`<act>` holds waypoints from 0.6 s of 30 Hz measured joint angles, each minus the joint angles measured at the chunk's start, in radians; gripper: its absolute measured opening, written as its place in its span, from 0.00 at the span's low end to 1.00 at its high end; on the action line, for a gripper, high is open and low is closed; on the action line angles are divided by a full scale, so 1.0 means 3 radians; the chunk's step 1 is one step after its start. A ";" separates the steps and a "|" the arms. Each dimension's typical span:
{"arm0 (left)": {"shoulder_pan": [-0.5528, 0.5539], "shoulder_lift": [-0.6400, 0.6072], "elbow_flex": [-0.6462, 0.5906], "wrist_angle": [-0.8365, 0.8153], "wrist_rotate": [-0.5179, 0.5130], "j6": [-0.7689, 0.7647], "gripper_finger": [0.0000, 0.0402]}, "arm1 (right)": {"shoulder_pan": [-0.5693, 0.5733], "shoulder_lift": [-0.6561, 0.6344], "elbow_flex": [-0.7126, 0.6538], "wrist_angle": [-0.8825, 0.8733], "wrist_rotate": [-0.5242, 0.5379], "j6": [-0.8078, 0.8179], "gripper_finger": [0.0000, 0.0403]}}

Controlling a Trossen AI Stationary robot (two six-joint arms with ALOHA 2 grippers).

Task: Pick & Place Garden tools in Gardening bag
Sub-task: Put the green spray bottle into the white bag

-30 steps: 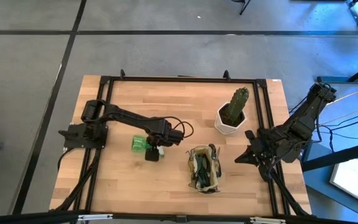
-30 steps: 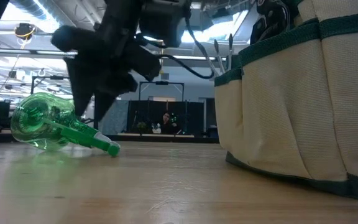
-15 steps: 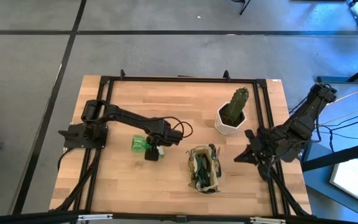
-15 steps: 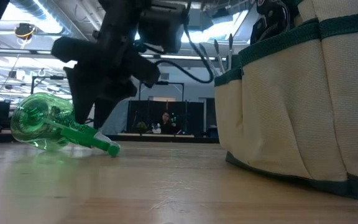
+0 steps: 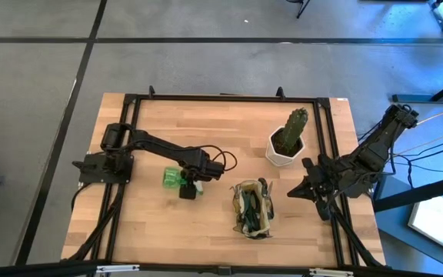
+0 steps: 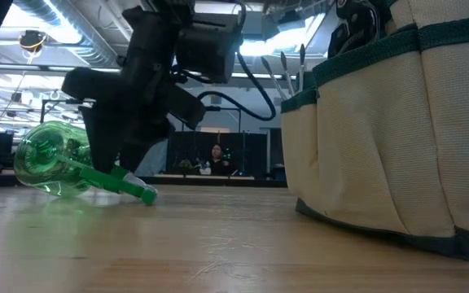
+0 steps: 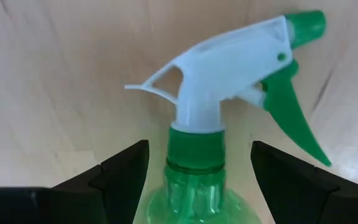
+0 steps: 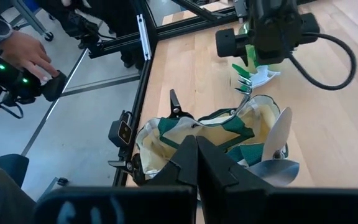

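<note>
We find no lettering, label, brand mark, number or sign that we can read on anything in these views.

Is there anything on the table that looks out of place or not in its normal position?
Yes, the green spray bottle lies on its side on the table instead of standing. The open left gripper straddles its neck. The gardening bag and the cactus pot stand upright.
</note>
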 joint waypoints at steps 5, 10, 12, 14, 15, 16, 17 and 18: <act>0.0002 0.0000 -0.0132 0.0069 0.0047 -0.0015 0.69 | 0.0000 0.0000 0.0000 0.0007 -0.0001 0.0001 0.00; 0.0000 0.0000 -0.0250 0.0103 0.0124 -0.0123 0.66 | 0.0001 0.0001 0.0000 0.0010 -0.0008 0.0013 0.00; 0.0000 0.0000 -0.0255 0.0131 0.0125 -0.0179 0.60 | 0.0001 0.0001 0.0000 0.0010 -0.0008 0.0013 0.00; 0.0000 0.0000 -0.0255 0.0158 0.0138 -0.0250 0.53 | 0.0001 0.0001 0.0000 0.0010 -0.0008 0.0013 0.00; 0.0000 0.0000 -0.0255 0.0171 0.0144 -0.0280 0.48 | 0.0001 0.0001 0.0000 0.0010 -0.0008 0.0013 0.00; 0.0000 0.0000 -0.0255 0.0170 0.0153 -0.0301 0.43 | 0.0001 0.0001 0.0000 0.0010 -0.0008 0.0013 0.00; 0.0000 0.0000 -0.0255 0.0167 0.0172 -0.0313 0.38 | 0.0001 0.0001 0.0000 0.0010 -0.0008 0.0013 0.00; 0.0000 0.0000 -0.0255 0.0168 0.0197 -0.0337 0.36 | -0.0004 0.0001 0.0000 0.0010 -0.0008 0.0013 0.00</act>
